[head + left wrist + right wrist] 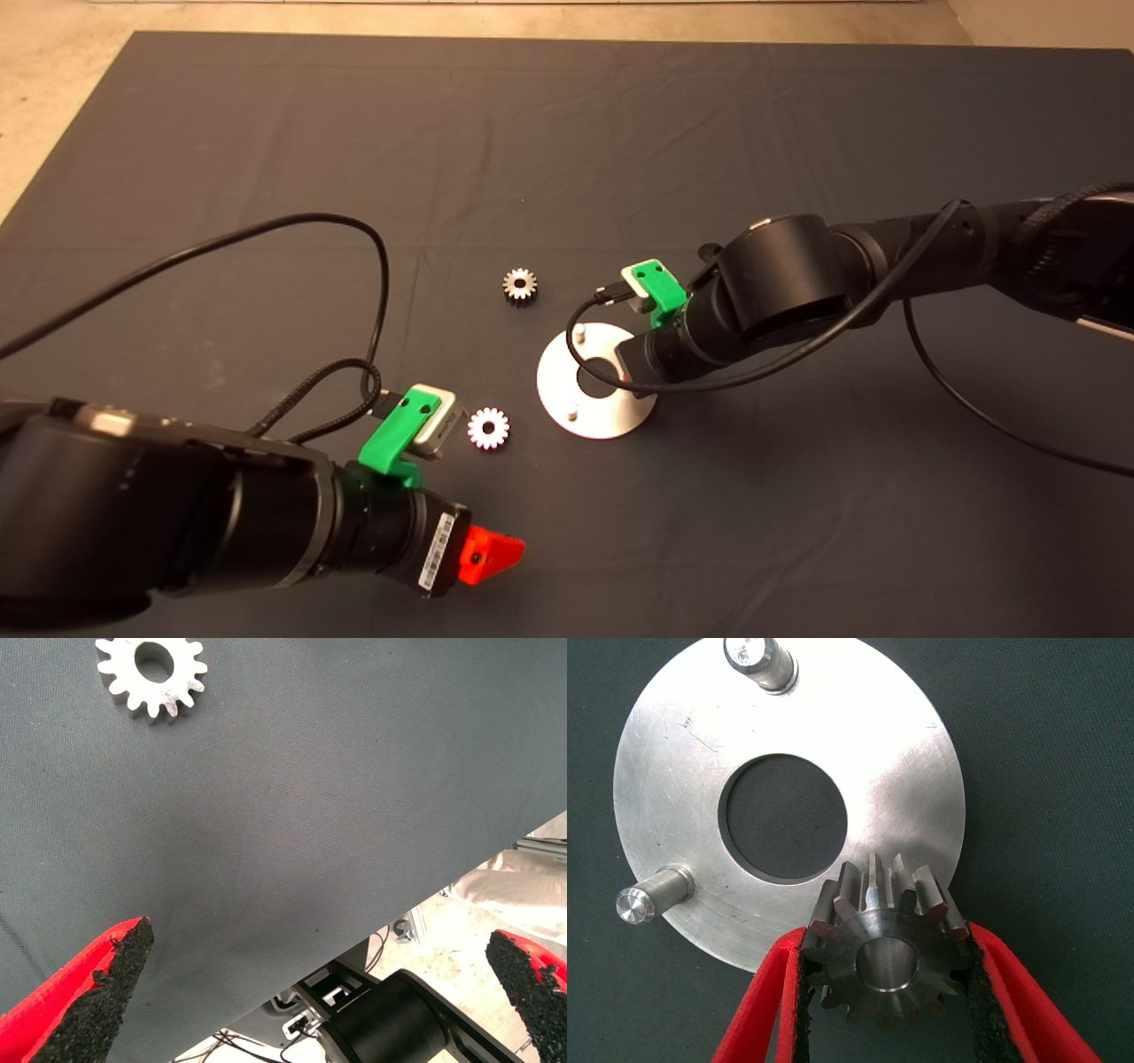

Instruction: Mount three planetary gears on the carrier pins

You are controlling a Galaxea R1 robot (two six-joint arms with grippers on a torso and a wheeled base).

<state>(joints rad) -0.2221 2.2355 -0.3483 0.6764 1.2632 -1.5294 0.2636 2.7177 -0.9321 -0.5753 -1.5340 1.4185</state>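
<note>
The shiny round disc (611, 415) lies mid-mat with two carrier pins (580, 335) (573, 412) showing. My right gripper (886, 937) is shut on a planetary gear (888, 950) and holds it over the edge of the disc (908, 753), beside two bare pins (760, 657) (647, 900). Any pin under this gear is hidden. In the head view my right arm covers that gripper (625, 372). Two more gears (520, 285) (488, 428) lie flat on the mat left of the disc. My left gripper (496, 554) hangs open near the front edge, close to the nearer gear (152, 673).
A black cable (354, 239) loops over the mat on the left, behind my left arm. The mat's front edge (372, 935) runs near my left gripper, with the robot's base and floor beyond it.
</note>
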